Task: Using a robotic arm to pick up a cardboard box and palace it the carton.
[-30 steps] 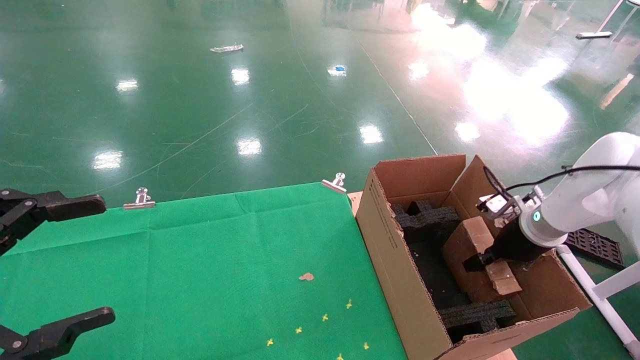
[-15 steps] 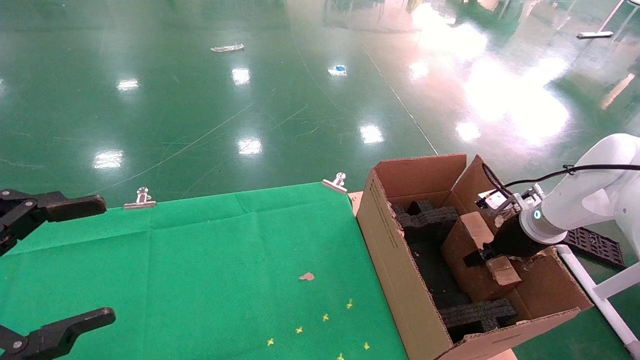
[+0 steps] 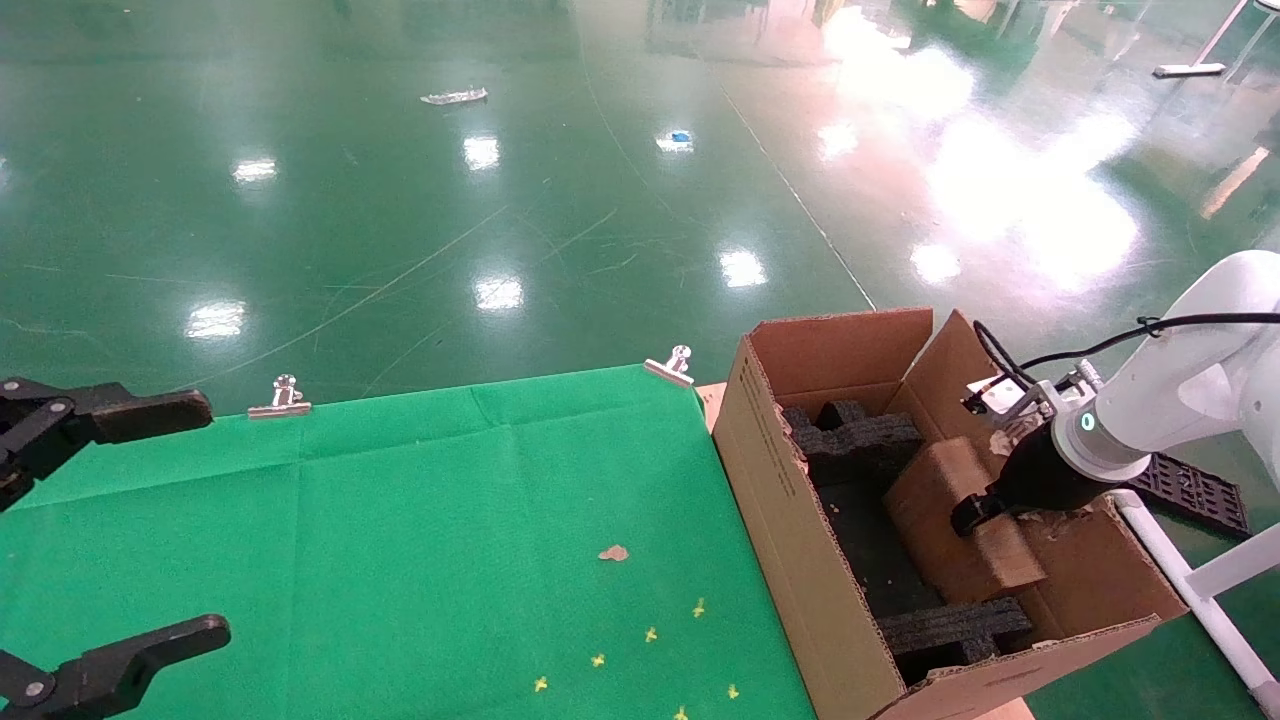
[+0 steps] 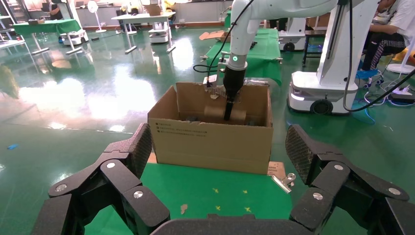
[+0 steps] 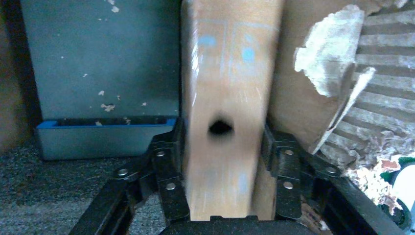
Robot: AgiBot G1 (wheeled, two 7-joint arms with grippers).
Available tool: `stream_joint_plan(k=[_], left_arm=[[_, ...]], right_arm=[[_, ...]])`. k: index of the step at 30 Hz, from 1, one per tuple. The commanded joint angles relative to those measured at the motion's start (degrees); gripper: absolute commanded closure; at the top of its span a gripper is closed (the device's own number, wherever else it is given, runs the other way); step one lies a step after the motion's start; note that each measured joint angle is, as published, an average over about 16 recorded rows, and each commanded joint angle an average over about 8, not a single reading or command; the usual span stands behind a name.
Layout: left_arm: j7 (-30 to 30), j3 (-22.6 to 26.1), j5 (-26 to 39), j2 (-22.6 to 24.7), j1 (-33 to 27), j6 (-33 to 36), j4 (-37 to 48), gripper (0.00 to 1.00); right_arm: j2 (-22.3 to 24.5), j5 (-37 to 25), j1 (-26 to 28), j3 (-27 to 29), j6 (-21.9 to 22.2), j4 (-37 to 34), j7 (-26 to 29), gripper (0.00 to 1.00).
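Note:
The robotic arm (image 3: 1160,400) reaches into the carton (image 3: 790,500), which stands open at the table's right end. My right gripper (image 3: 975,515) is opening and letting go of the cardboard box (image 3: 940,500) low inside the carton, between black foam inserts (image 3: 860,435). In the right wrist view the box (image 5: 222,73) sits between the fingers of the right gripper (image 5: 222,142), its round hole facing the camera, next to the carton's torn wall (image 5: 381,73). My left gripper (image 3: 213,517) is open and empty, parked over the table's left edge. The left wrist view shows the left gripper (image 4: 220,149), the carton (image 4: 210,142) and the arm (image 4: 235,73).
A green cloth (image 3: 400,520) covers the table, held by two metal clips (image 3: 283,398) (image 3: 672,366). A small cardboard scrap (image 3: 612,552) and yellow marks (image 3: 650,634) lie on it. A black tray (image 3: 1195,495) and white pipes (image 3: 1190,585) stand right of the carton.
My right gripper has started to open, and the cardboard box has stayed in about the same place in the carton. The left gripper has not moved.

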Motion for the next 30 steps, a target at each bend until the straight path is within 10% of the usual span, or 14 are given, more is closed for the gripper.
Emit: stream_joint_plan(k=[1,10,30], left_arm=[[0.0,0.01,0.0,0.0,0.0,0.0,0.0,0.0],[0.02,0.03,-0.02,-0.01,-0.01,-0.01,0.0,0.0],[0.05,0.08,-0.06,-0.03,-0.01,-0.04,0.01,0.0]], right_arm=[[-0.1,-0.08,0.09,-0.06,-0.18,-0.14,-0.03,0.0],[0.51,1.14,4.6,0.83,-2.8,0.59,-2.19,0.0],[10.04,8.89,32.74,7.6,-7.09,10.54,-16.1,0.0]])
